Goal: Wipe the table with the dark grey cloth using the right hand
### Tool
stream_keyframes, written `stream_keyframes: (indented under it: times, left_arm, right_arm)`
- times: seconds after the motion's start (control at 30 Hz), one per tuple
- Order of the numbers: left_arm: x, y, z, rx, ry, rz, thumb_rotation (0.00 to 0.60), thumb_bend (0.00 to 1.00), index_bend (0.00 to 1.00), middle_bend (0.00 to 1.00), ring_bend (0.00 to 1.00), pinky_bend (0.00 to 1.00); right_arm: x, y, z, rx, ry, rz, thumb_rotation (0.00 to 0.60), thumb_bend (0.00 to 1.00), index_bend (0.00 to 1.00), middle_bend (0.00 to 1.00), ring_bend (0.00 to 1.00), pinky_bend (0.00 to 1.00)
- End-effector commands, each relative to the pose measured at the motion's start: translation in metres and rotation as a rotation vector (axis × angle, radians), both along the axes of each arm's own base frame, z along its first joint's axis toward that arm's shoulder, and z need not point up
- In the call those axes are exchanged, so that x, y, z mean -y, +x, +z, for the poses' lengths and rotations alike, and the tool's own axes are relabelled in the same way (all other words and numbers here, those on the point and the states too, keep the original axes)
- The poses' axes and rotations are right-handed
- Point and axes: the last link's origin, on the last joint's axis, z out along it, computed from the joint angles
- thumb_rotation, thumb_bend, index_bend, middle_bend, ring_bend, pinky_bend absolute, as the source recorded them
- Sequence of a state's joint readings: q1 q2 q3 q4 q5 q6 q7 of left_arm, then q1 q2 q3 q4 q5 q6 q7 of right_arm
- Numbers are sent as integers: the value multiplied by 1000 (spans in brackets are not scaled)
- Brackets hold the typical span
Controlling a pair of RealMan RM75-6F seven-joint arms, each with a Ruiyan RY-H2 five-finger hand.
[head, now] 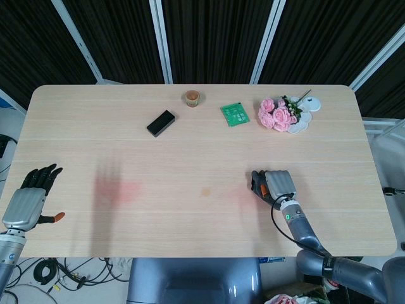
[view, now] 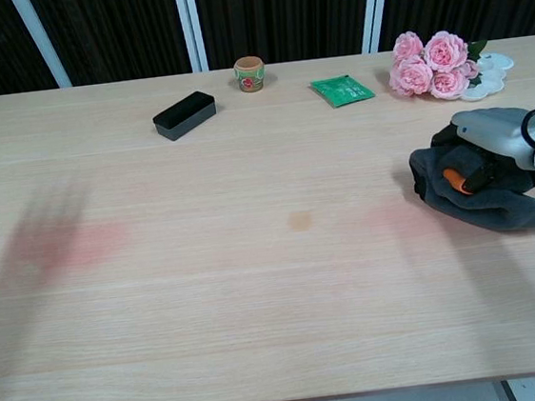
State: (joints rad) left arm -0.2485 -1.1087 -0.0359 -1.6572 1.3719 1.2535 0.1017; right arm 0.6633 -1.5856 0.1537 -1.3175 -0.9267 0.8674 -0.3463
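Robot lab or test cell, black ribbed curtains [head: 215,38], metal frame posts [head: 159,38], loose floor cables [head: 57,269]

Along the far side of the light wooden counter [head: 190,158] sit four things, well apart — a black rectangular box [head: 161,123] lying at an angle, a small terracotta-coloured patterned pot [head: 192,97] standing upright, a flat green square packet [head: 235,114], and a bunch of pink roses [head: 276,114] resting against white round pads [head: 306,111] at the right end.
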Motion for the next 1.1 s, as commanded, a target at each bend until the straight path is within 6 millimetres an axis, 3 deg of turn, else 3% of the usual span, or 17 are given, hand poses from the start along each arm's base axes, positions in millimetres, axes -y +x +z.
stream_keyframes:
  times: [0.03, 0.17, 0.4, 0.57, 0.73, 0.87, 1.1]
  left_arm:
    - [0, 0, 0, 0, 0, -2, 600, 0, 0, 0, 0, 0]
    - [1, 1, -1, -1, -2, -4, 600, 0, 0, 0, 0, 0]
    - [0, 0, 1, -2, 5, 1, 600, 0, 0, 0, 0, 0]
    - [0, 0, 1, -1, 4, 5, 600, 0, 0, 0, 0, 0]
    - [0, -1, 1, 5, 4, 13, 600, 0, 0, 0, 0, 0]
    - [-1, -1, 2, 11, 6, 15, 600, 0, 0, 0, 0, 0]
    - [0, -1, 1, 15, 0, 15, 600, 0, 0, 0, 0, 0]
  right_arm:
    - [-5, 24, 3, 59, -9, 72, 600, 611, 702, 593, 594, 720]
    - [-13, 57, -4, 114, 14, 150, 600, 611, 702, 593, 593, 720]
    - [-28, 121, -38, 209, 88, 250, 600, 611, 702, 593, 593, 720]
    - [-41, 147, -63, 232, 141, 297, 600, 610, 702, 593, 593, 720]
    - [-43, 148, -87, 202, 166, 295, 600, 611, 702, 592, 593, 720]
    - [-34, 133, -100, 159, 153, 249, 600, 611, 703, 593, 593, 720]
    - [-14, 105, -91, 87, 82, 205, 600, 611, 703, 593, 594, 720]
